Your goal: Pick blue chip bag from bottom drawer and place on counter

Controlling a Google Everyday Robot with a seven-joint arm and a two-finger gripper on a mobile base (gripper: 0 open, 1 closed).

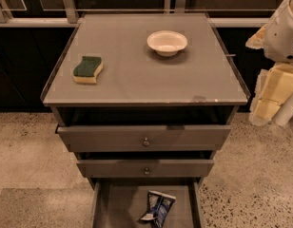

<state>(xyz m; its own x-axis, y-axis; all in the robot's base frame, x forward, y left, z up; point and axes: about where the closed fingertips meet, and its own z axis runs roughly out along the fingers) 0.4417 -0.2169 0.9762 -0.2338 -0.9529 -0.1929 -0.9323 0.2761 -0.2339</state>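
Observation:
The blue chip bag (158,208), crumpled blue and white foil, lies on the floor of the bottom drawer (118,205), right of its middle. This drawer is pulled out towards me at the bottom of the view. The counter (146,75) is the flat grey cabinet top above it. My gripper (272,103) hangs at the right edge of the view, beside the counter's right front corner. It is off to the side of the cabinet, well above and to the right of the bag, and nothing shows in it.
A green-and-yellow sponge (88,69) lies on the counter's left side. A white bowl (167,42) stands at its back right. Two upper knobbed drawers (145,139) stand slightly pulled out. Speckled floor (251,184) surrounds the cabinet, with dark cabinets behind.

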